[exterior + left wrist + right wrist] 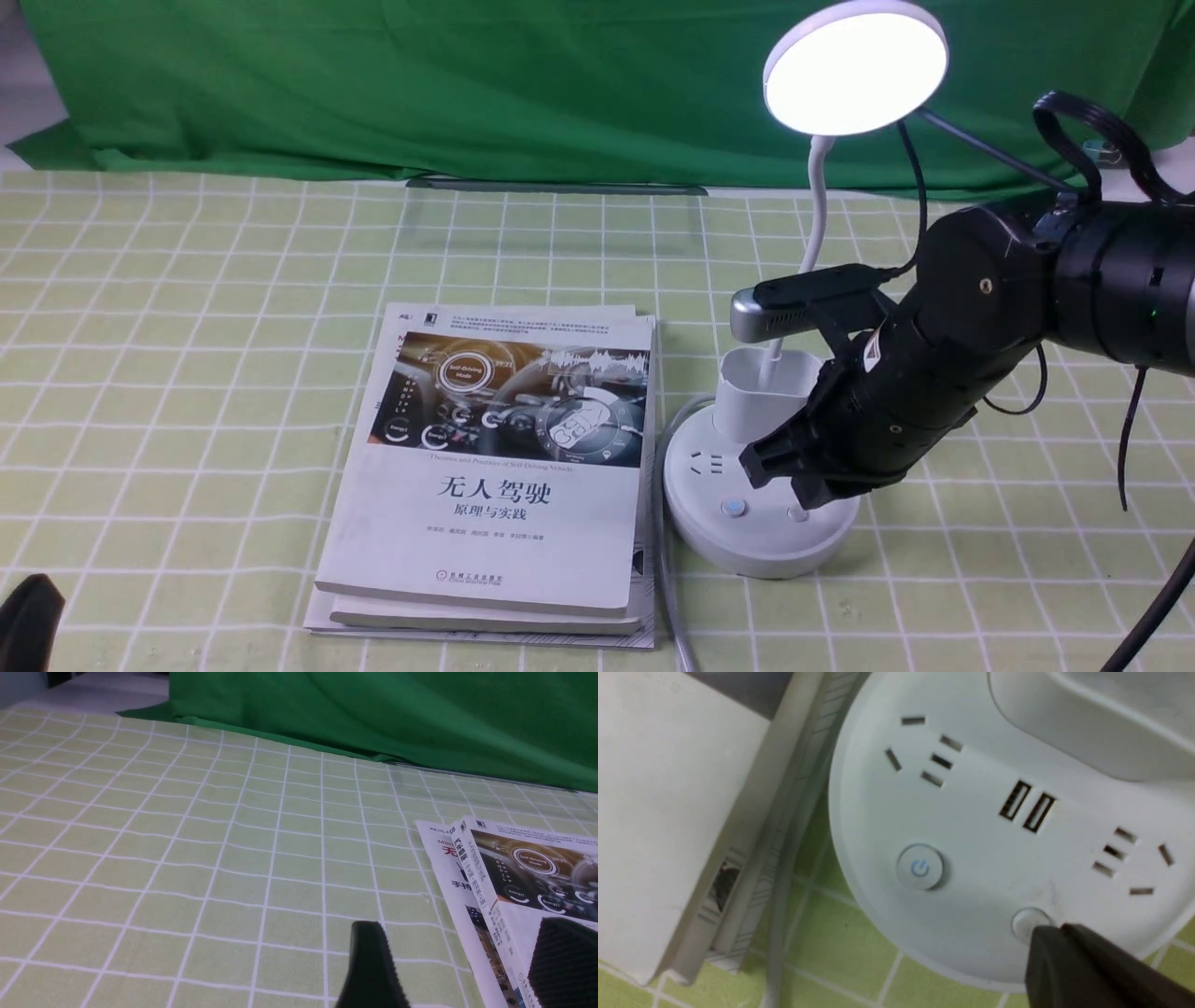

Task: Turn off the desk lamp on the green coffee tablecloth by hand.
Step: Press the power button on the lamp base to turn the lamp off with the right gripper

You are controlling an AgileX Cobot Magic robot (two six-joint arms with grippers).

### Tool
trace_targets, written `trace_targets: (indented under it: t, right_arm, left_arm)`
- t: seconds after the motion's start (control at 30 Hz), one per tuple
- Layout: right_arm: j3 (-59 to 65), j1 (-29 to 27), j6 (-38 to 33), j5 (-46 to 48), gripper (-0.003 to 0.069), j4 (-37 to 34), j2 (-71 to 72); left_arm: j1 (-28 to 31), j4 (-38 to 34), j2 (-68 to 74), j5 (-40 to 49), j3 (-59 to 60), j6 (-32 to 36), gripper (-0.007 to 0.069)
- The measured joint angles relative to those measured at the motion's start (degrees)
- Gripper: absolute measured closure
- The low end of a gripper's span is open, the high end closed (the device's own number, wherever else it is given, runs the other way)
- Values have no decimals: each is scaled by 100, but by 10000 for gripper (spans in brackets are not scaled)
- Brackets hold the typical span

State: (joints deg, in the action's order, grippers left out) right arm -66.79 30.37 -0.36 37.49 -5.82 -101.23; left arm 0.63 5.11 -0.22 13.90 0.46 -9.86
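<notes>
The jaws of your right gripper are closed together with nothing between them. Their tips sit at the edge of the plain button on the lamp's round base; you can't tell from here whether they touch it. The other button, marked with a power symbol, is just beside it.

The desk lamp stands upright on the green tablecloth, to the right of the books, and its disc head is glowing. So the reach looks done, but the switching off is left; I'd judge that a press comes next, then a check that the light dies. Be sure which of the 2 buttons works the lamp before you push.

Farther out, the stacked books lie close by, with a grey cable running between them and the base. Neither blocks your press, though the cup-shaped holder is near the wrist. Your left gripper has its jaws spread, holding nothing, well apart from the lamp.
</notes>
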Motion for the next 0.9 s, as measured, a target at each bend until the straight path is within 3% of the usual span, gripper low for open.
trace_targets:
  t: [0.3, 0.47, 0.9]
  right_arm:
    - [38, 0, -438, -119, 612, -215, 0]
    - [38, 0, -25, -142, 608, -133, 0]
    - [38, 0, -2, -147, 606, -103, 0]
  left_arm:
    - [0, 0, 0, 0, 0, 0, 214]
    - [0, 0, 0, 0, 0, 0, 214]
    - [0, 0, 0, 0, 0, 0, 214]
